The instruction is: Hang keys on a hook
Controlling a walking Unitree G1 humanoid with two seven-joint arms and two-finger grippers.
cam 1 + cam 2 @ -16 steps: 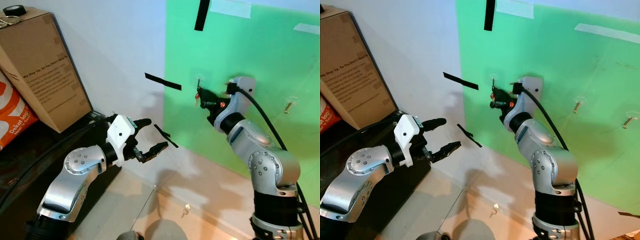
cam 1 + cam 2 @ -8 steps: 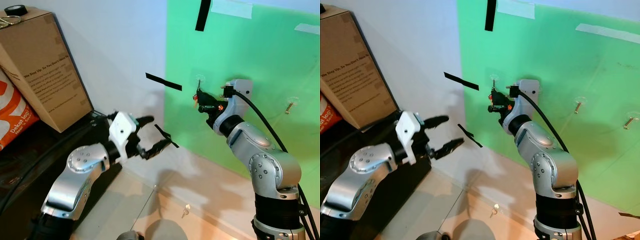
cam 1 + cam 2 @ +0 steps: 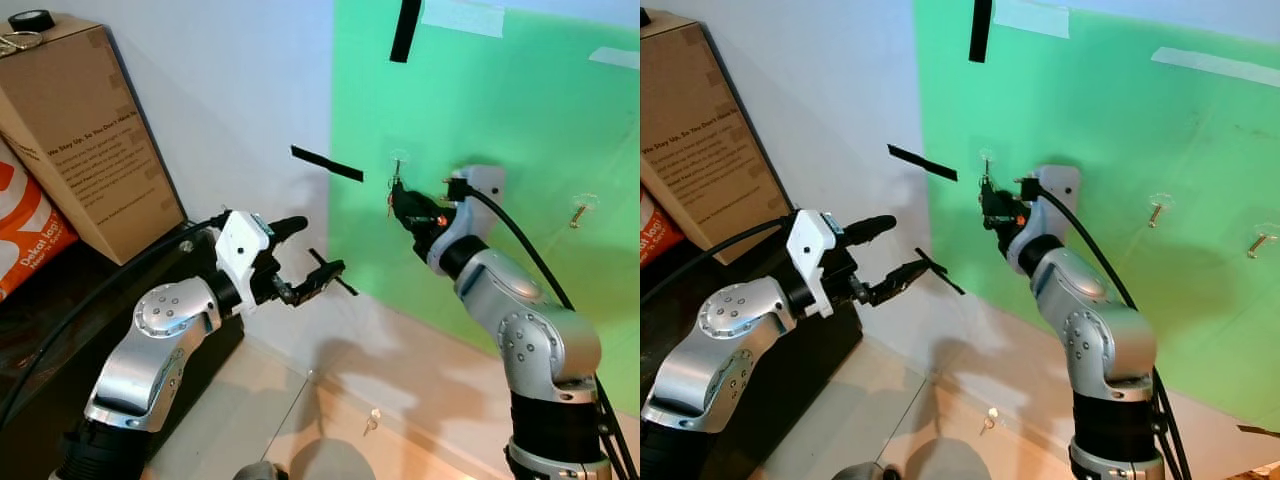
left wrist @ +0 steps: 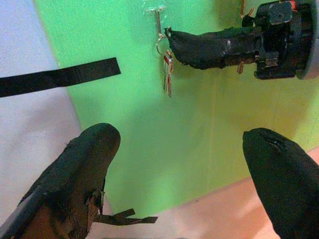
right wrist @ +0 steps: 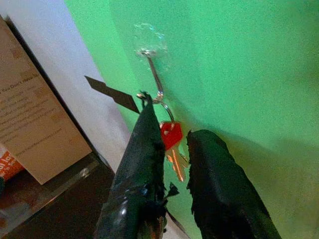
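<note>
A clear suction hook point(image 5: 152, 64) with a wire prong sticks to the green board point(image 3: 520, 110). The keys point(image 5: 172, 133), one of them red, hang on a ring point(image 4: 162, 44) at the prong's lower end. My right gripper point(image 3: 395, 195) is up against the hook, its fingers close together at the ring, and the keys point(image 4: 168, 74) dangle beneath them. I cannot tell whether the ring rests on the prong by itself. My left gripper point(image 3: 320, 245) stands open, apart from the hook, lower and to the left, in front of the white wall.
Two more hooks point(image 3: 1155, 208) point(image 3: 1260, 240) sit further right on the board. Black tape strips point(image 3: 327, 163) mark the wall. A cardboard box point(image 3: 80, 130) and an orange bag point(image 3: 25, 230) stand on a dark cabinet point(image 3: 60, 310) at the left. A small metal piece point(image 3: 372, 420) lies on the floor.
My right gripper has stayed with the keys at the hook's prong. My left arm has risen and reached toward the wall, still open.
</note>
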